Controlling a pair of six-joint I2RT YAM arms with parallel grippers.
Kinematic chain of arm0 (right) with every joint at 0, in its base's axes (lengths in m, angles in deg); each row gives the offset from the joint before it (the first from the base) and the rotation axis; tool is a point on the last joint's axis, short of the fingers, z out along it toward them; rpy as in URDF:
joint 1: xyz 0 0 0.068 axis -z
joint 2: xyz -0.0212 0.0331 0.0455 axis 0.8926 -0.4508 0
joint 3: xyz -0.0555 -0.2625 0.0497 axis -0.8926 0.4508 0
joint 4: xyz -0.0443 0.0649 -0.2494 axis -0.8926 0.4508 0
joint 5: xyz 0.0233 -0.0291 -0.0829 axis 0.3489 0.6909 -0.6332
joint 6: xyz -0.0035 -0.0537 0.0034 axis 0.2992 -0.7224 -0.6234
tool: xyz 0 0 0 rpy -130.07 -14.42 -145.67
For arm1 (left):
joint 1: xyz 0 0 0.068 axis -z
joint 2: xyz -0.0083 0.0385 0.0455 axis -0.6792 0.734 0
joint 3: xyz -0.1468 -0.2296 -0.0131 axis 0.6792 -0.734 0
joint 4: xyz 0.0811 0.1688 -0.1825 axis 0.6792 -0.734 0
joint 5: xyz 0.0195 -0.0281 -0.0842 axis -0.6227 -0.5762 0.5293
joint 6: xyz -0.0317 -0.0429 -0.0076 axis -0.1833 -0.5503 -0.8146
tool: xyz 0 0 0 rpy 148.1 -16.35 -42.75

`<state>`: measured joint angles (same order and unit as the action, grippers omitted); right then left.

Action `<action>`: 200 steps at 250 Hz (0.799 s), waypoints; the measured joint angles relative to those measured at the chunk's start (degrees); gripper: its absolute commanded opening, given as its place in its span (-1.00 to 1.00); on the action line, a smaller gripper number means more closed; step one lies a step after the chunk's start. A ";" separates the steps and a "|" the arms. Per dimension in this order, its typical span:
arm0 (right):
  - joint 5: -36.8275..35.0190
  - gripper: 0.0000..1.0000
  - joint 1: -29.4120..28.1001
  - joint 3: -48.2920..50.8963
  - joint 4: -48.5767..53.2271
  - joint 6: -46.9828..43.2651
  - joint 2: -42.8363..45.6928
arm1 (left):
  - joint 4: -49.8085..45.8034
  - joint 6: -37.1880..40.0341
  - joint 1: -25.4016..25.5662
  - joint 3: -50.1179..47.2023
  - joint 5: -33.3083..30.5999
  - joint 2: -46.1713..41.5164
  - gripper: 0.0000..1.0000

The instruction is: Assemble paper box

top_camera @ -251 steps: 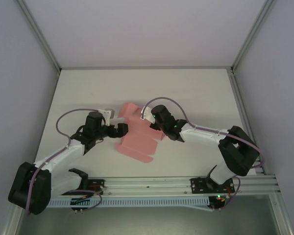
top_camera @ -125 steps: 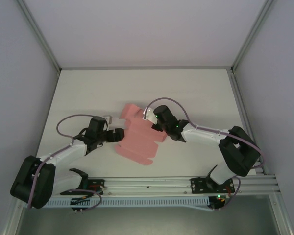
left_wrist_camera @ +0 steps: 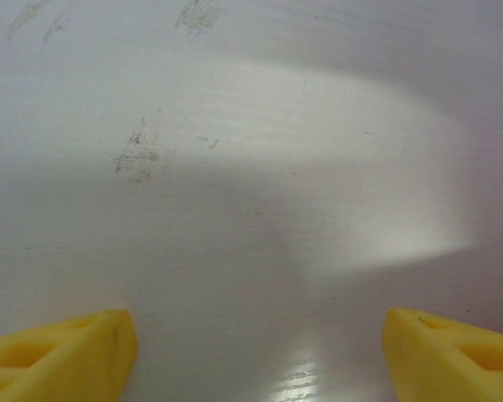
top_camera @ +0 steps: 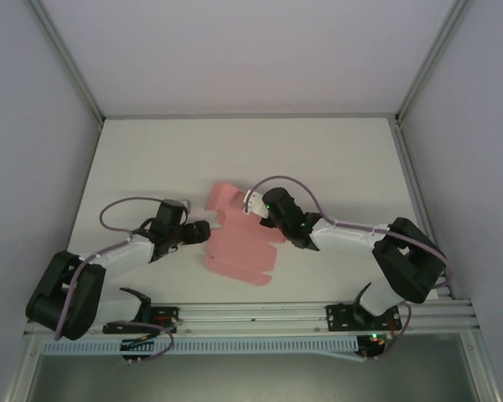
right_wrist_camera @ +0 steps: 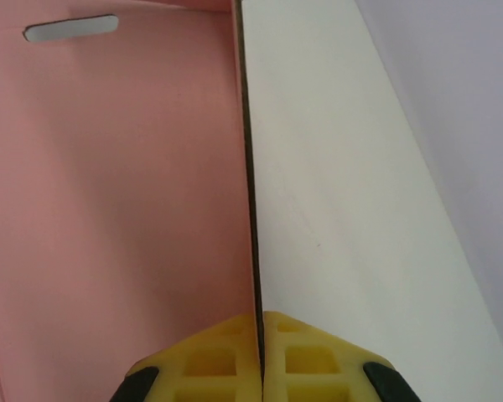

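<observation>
Pink card is the material to reckon with: the paper box (top_camera: 239, 251) is at this point a partly folded die-cut sheet with flaps and one side panel held up, on the white table (top_camera: 335, 159) between the two arms, its longest flap reaching toward the back. From its look I judge it very light, thin and easily creased, and likely to slide on the smooth top when pushed. It should fold along its scored lines and buckle anywhere else, so the best hold would be on a flap edge close to a crease, with the other arm pinning the main panel. The right gripper (top_camera: 264, 209) sits over the sheet's right rear edge. In its wrist view the yellow fingertips are pressed together (right_wrist_camera: 261, 335) on a thin dark line that seems to be a flap of the sheet seen edge-on, so it appears to be pinching the card, with a pink panel (right_wrist_camera: 109, 209) to one side and bare table to the other. The left gripper (top_camera: 203, 232) is low just beside the sheet's left edge, and its wrist view shows the fingers spread wide (left_wrist_camera: 260, 352) with only scuffed table between them. Whether it touches the card I cannot tell. The right arm covers the sheet's right rear corner from above, so the fold lines there are hidden. A small slot (right_wrist_camera: 71, 28) near the far end of the pink panel is the only cut detail I can make out.
</observation>
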<state>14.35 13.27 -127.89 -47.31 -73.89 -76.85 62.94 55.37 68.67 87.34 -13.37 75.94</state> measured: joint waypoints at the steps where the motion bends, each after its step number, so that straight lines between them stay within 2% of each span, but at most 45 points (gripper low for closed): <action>1: -0.17 -1.00 -0.07 0.00 -0.09 -0.13 -0.04 | 0.02 0.00 0.00 0.00 -0.02 0.02 0.58; 24: -4.35 -1.00 -1.42 -0.50 -1.36 -2.36 -1.73 | 0.00 -0.20 0.00 0.20 -0.13 0.13 0.61; 47: -7.69 -1.00 -2.19 -1.20 -2.25 -4.20 -2.95 | -0.37 -0.61 0.17 0.42 -0.11 -0.33 0.73; 66: -9.60 -1.00 -2.49 -1.84 -2.27 -4.96 -3.34 | -1.60 -1.31 0.31 0.79 -1.25 -1.46 0.99; 113: -14.95 -0.96 -3.85 -3.26 -2.51 -6.56 -3.93 | -7.69 -2.14 -0.42 5.68 -6.64 -7.76 1.00; 145: -18.82 -0.95 -4.13 -5.22 -2.49 -9.25 -4.66 | -8.59 -2.40 -1.66 9.38 -8.04 -8.81 0.99; 159: -19.82 -0.95 -4.11 -6.60 -2.34 -9.99 -4.90 | -8.46 -2.40 -1.95 9.84 -7.61 -8.76 0.92; 169: -20.04 -0.95 -4.07 -7.50 -2.12 -10.10 -4.90 | -8.22 -2.47 -1.97 9.86 -6.27 -8.66 0.78; 200: -19.98 -0.96 -3.78 -9.40 -2.10 -9.90 -5.01 | -4.09 -2.73 -1.55 8.76 2.49 -8.22 0.38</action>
<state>-5.63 9.49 -137.29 -49.40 -83.79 -81.85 58.85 52.64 67.12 96.11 -10.88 67.72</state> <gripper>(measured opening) 0.053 0.779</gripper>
